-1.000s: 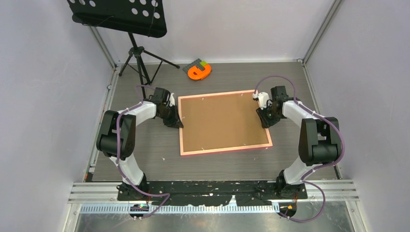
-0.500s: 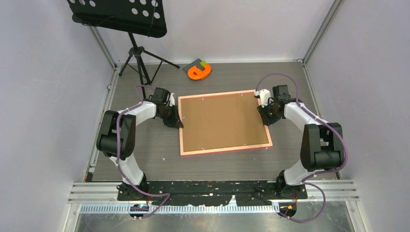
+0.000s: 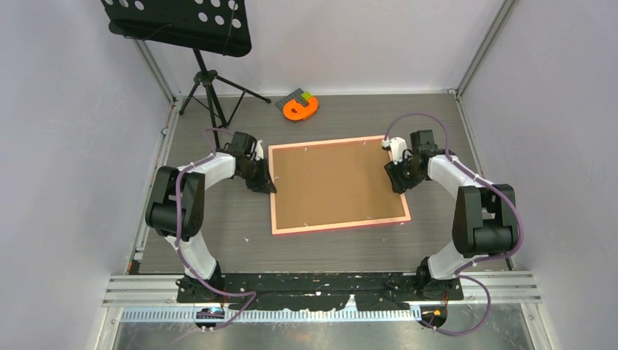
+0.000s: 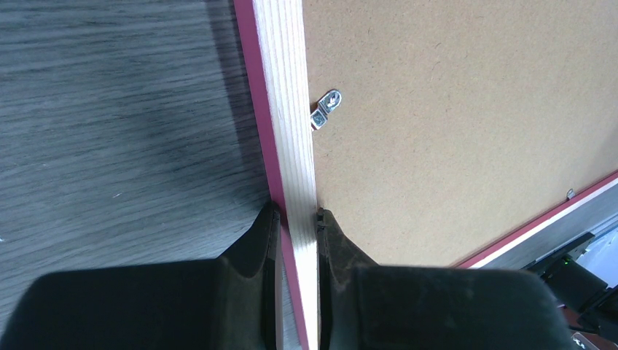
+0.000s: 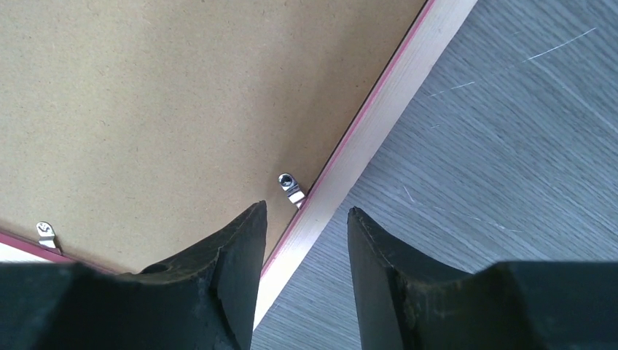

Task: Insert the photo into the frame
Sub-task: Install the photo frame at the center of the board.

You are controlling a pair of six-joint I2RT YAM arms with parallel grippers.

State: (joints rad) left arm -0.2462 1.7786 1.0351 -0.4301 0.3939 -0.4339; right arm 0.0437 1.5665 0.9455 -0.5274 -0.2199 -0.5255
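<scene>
Your left gripper (image 4: 297, 217) pinches the left rail of the frame (image 3: 339, 224), which lies back-up on the table (image 3: 218, 233), long axis left to right; your right gripper (image 5: 306, 213) straddles the right rail, jaws apart. The backing board (image 3: 335, 182) hides any photo
</scene>
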